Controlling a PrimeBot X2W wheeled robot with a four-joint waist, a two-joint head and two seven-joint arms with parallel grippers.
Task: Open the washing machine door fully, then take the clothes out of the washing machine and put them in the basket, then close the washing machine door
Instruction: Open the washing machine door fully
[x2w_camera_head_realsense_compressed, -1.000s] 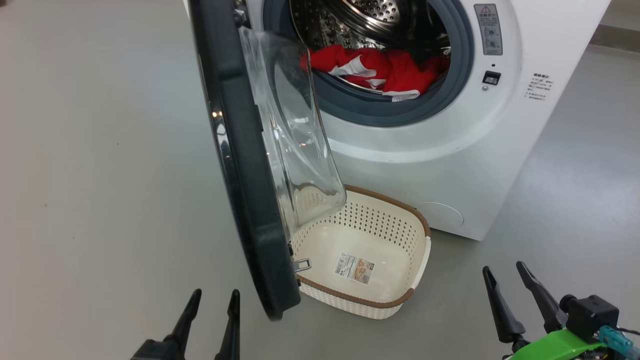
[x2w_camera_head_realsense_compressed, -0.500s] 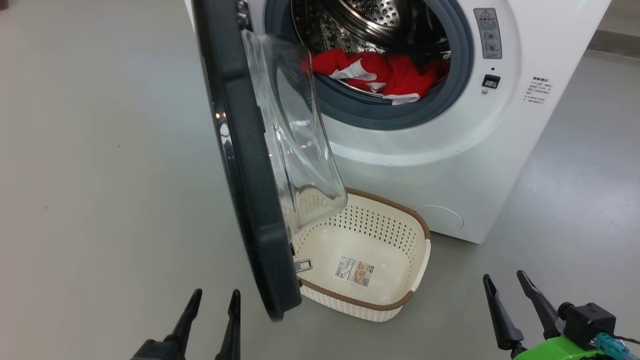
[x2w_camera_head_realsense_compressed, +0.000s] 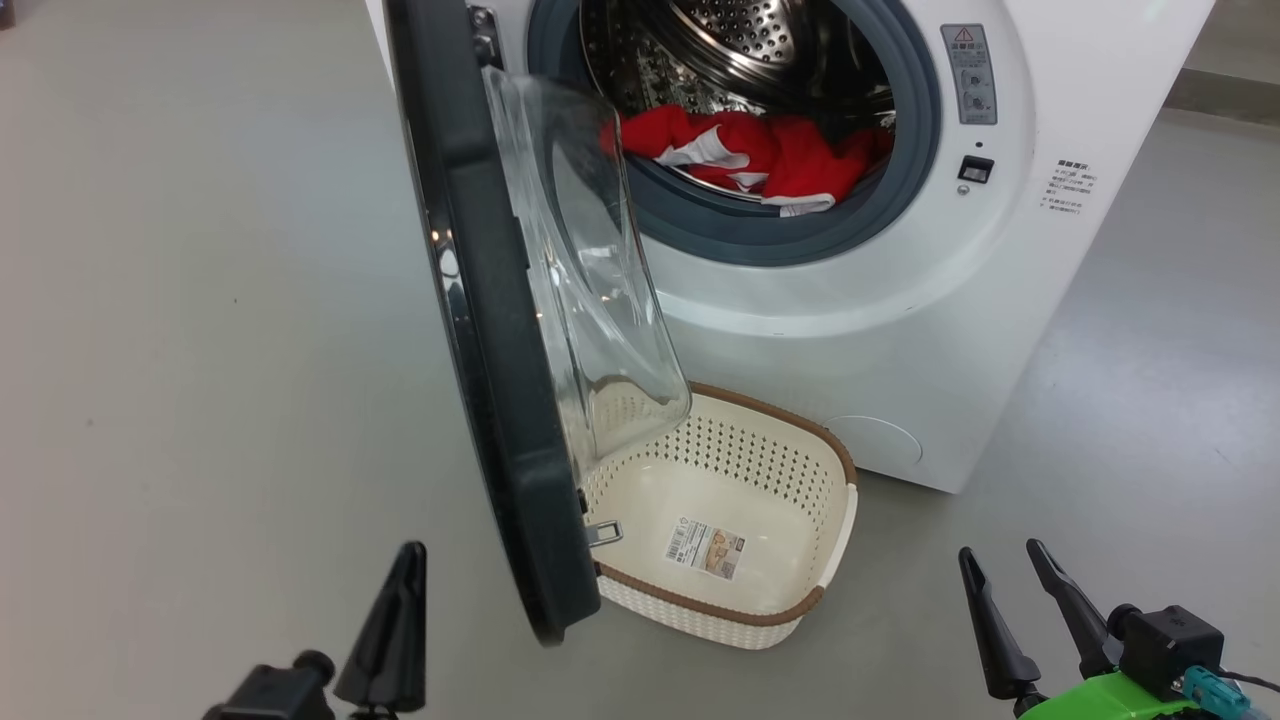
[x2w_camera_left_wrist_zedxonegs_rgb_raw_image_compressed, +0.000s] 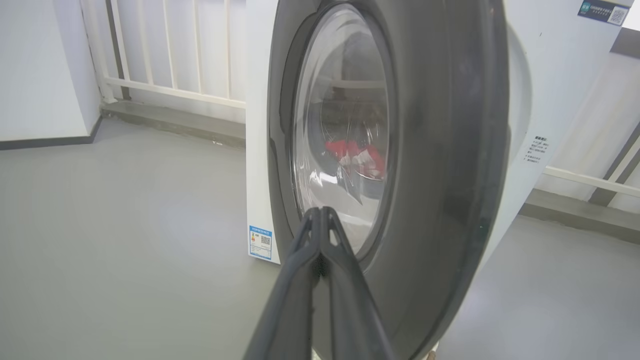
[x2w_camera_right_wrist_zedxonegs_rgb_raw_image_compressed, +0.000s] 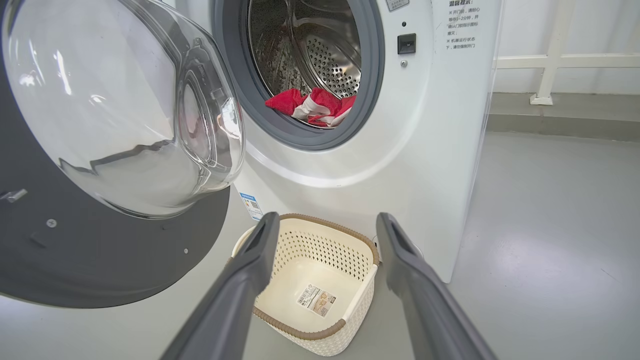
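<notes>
step: swing washing machine door wide | door: half-open, over left rim of basket | clothes: in drum | left gripper: pinched together, empty | right gripper: spread, idle | advice: nudge door's inner rim leftward, steadily

Before us the washing machine stands on the floor. The washing machine door hangs from its left side, swung out toward us. The clothes lie in the bottom of the drum, just behind the opening. The basket sits on the floor before the machine, right of the door, partly under it. Our left tool is left of the door's lower edge; our right tool is right of the basket.
</notes>
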